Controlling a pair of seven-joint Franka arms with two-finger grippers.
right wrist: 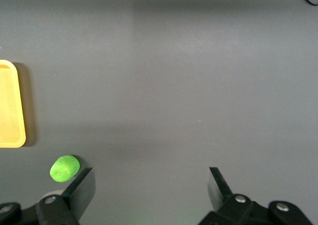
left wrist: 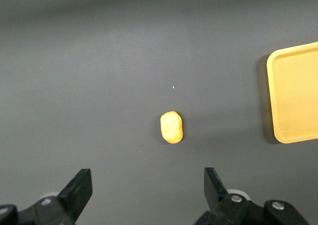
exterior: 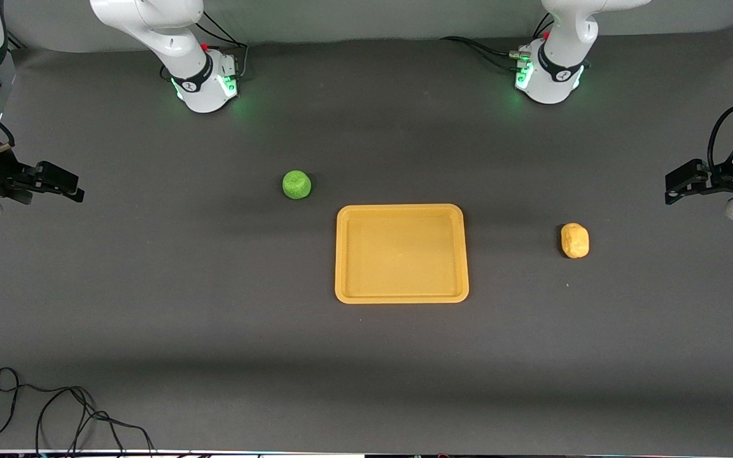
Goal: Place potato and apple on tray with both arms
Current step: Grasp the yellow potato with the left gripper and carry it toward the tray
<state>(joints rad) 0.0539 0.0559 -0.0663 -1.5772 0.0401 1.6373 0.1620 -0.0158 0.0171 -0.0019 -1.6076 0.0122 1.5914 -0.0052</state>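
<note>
Tray [exterior: 402, 212] empty, mid-surface. Apple [exterior: 296, 184] near its right-arm corner; potato [exterior: 574, 240] toward the left arm's end. Left end effector [exterior: 681, 183] and right end effector [exterior: 64, 184] hang spread wide, empty. Both items likely light, firm; the apple may roll. Grip across the middle.

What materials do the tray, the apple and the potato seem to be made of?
The tray looks like smooth yellow-orange moulded plastic, with rounded corners and a slight sheen. The apple seems matte foam or soft plastic; its bright green skin looks finely textured. The potato is likely similar: bumpy, dull, uniformly yellow-tan.
</note>
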